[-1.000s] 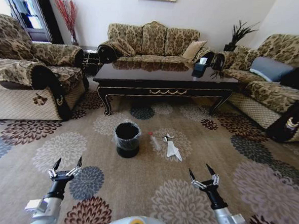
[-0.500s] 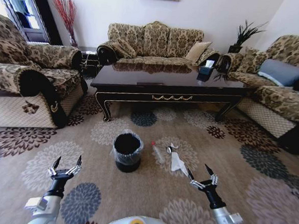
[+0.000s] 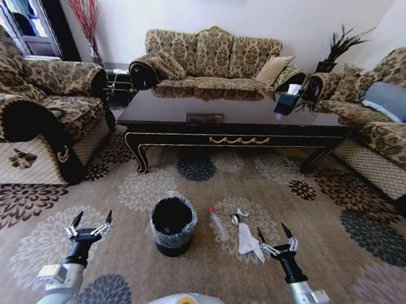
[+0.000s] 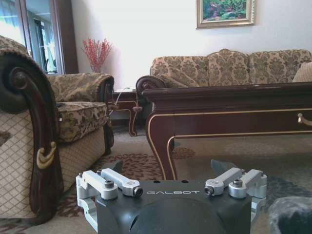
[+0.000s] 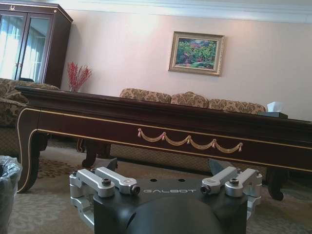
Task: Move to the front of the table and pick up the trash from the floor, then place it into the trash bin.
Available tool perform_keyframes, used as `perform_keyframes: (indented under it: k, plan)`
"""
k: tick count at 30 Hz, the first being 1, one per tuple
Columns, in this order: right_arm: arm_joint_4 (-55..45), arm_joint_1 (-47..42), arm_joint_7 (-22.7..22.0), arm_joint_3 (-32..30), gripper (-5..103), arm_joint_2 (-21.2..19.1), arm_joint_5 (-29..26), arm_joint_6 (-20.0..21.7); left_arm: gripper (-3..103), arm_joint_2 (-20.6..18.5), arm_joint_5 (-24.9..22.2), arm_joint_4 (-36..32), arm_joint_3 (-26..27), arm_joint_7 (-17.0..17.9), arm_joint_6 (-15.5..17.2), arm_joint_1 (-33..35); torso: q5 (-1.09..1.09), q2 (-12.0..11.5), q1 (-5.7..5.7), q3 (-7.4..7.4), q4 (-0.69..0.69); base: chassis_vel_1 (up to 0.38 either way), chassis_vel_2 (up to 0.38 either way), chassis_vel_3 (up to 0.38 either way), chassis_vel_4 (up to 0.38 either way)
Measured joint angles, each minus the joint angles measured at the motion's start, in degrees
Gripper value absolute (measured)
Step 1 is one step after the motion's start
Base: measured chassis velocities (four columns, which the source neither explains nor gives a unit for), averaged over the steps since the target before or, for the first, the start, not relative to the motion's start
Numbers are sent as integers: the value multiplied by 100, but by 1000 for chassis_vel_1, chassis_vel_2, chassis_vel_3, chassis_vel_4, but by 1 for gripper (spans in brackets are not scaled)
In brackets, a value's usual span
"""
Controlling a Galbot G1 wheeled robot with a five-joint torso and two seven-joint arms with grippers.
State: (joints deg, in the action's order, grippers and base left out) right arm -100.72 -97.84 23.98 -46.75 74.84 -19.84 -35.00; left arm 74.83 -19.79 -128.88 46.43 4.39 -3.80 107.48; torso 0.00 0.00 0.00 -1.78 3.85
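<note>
Both pincers hang wide open and empty: left pincer (image 3: 89, 225), right pincer (image 3: 275, 240) just beside the crumpled white paper (image 3: 248, 240) on the carpet (image 3: 361, 272); halt with paper, clear bottle (image 3: 218, 224) and bin (image 3: 172, 224) in reach

Before you, the trash bin (image 3: 172, 224) stands on the floor (image 3: 336, 222), short of the worktop (image 3: 233, 116). The trash (image 3: 238, 230) lies just right of the bin.
</note>
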Motion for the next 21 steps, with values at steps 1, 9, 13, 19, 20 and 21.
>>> perform_keyframes:
  k: [1, 9, 13, 19, 20, 21]
  plan:
    - [7, 0, 0, 0, 100, 3, 18, -6, 100, -39, 21, -107, -32, 64, 191, -22, 1, 0, 0, 1, 1, 0, 0, 0, 0]
    - [87, -3, 7, -1, 100, 60, 153, -93, 100, -879, -391, -1115, -650, 1282, 3165, -740, 0, 1, 0, 1, 2, 4, -6, -3, 5]
    - [88, 21, 8, 28, 100, 28, 153, -92, 100, -1066, -1225, -1208, -824, 1670, 3981, -1152, 0, 1, -1, 1, 2, 0, 0, 0, 0]
    - [70, 9, 5, 16, 100, 7, 139, -76, 100, -1454, -2133, -829, -1220, 1855, 4466, -1835, -1, 1, 0, 0, 1, 0, 0, 0, 0]
    - [67, -5, 5, 12, 100, 19, 141, -75, 100, -1518, -2255, -724, -1308, 1851, 4483, -1960, -1, 0, 0, 1, 1, 0, 0, 0, 0]
    - [67, -5, 5, 12, 100, 19, 141, -75, 100, -1518, -2255, -724, -1308, 1851, 4483, -1960, -1, 0, 0, 1, 1, 0, 0, 0, 0]
